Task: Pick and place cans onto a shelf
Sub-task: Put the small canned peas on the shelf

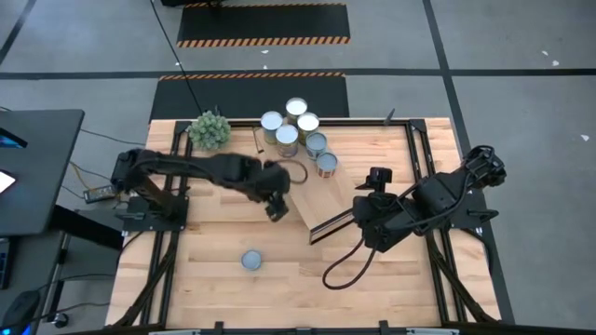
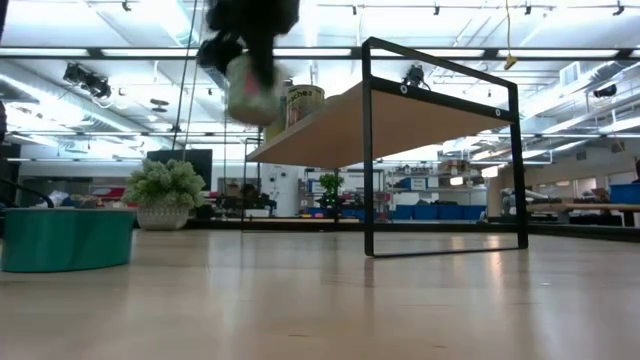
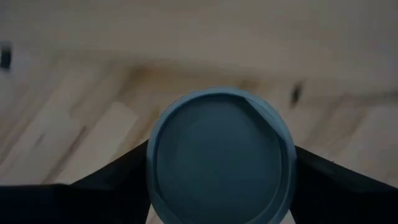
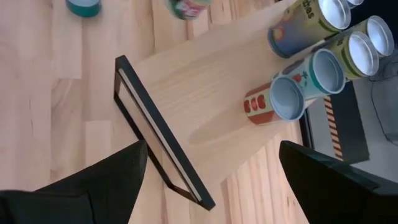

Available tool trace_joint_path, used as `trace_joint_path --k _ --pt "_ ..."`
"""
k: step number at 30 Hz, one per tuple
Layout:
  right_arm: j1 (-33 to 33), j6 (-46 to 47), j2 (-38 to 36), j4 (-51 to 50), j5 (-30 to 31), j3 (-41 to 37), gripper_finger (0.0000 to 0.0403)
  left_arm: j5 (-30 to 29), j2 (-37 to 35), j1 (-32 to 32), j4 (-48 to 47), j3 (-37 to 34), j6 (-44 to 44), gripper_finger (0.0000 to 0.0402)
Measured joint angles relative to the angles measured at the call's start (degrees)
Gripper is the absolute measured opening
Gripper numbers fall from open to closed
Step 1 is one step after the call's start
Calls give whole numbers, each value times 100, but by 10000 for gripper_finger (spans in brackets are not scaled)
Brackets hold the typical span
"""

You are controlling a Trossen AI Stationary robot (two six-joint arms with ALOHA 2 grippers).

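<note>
Metal can, rigid, prob. light, smooth-sided: left gripper is clamping it across the sides, mid-air, near the shelf. Spare can is sitting on the near table. Six cans are standing at the shelf's far end. Right gripper is idling open, w/ nothing held.

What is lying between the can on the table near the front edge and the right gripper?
In the high view, bare tabletop, the shelf's near corner with its black frame and a loop of dark cable lie between the lone can and the right gripper.
</note>
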Motion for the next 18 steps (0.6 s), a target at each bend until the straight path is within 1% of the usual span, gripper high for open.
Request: trace_joint_path --k 4,6,8,11,18 --pt "19 48 -177 0 -29 0 373 -50 0 196 114 531 -222 290" --pt "24 163 -322 0 -15 0 373 -247 -2 240 323 681 -297 290" --pt "24 277 -479 0 70 0 373 -498 -2 272 554 707 -365 291" --pt "22 416 -716 0 270 0 373 -692 73 331 787 706 -371 291" --pt "23 627 -1170 0 537 0 373 -1039 269 543 676 703 -381 292"
